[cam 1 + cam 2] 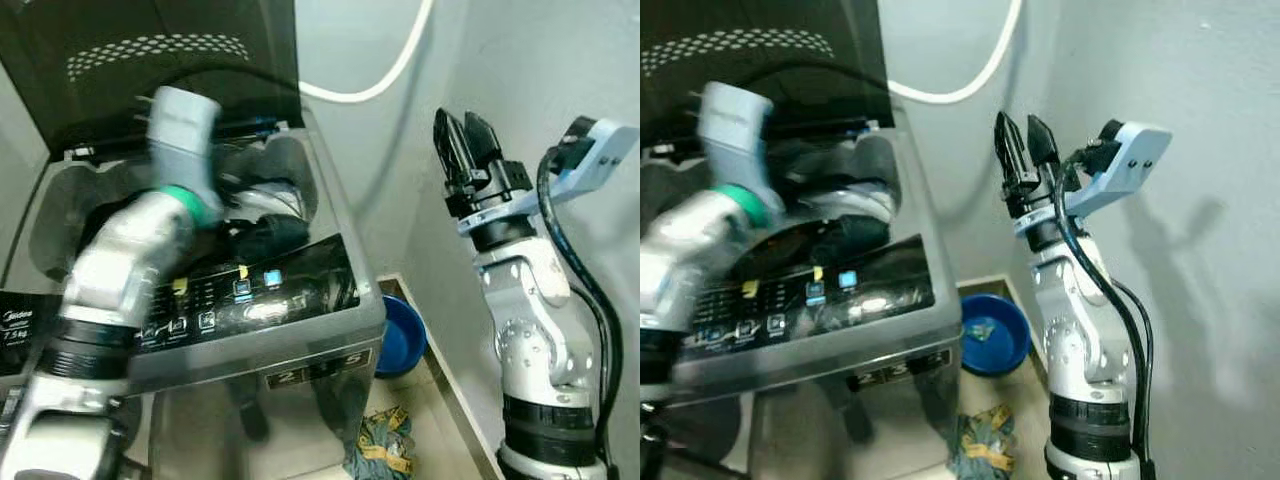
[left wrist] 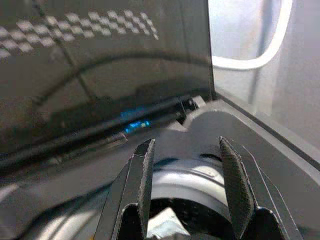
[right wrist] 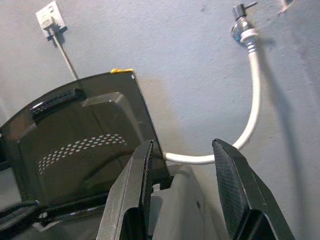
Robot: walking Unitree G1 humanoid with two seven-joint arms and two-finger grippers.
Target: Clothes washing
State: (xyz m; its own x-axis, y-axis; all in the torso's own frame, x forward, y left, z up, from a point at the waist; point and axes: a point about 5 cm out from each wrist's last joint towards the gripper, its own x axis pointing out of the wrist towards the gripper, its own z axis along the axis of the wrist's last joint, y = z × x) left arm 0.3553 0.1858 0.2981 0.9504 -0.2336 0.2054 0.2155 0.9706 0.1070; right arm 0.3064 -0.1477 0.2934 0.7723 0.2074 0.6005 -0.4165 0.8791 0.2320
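Observation:
A grey top-loading washing machine (image 1: 300,350) stands with its dark lid (image 1: 150,50) raised. Dark clothes (image 1: 265,232) lie in the tub opening, just behind the control panel (image 1: 250,290). My left arm (image 1: 150,230) reaches over the panel and above the tub. In its wrist view the left gripper (image 2: 185,145) is open with nothing between its fingers, pointing at the tub's far rim and the lid. My right gripper (image 1: 468,135) is held up in the air to the right of the machine, open and holding nothing.
A white hose (image 1: 380,80) loops along the wall behind the machine from a tap (image 3: 242,22). A blue basin (image 1: 400,335) sits on the floor in the corner to the right. A crumpled green-and-yellow cloth (image 1: 385,445) lies in front of it.

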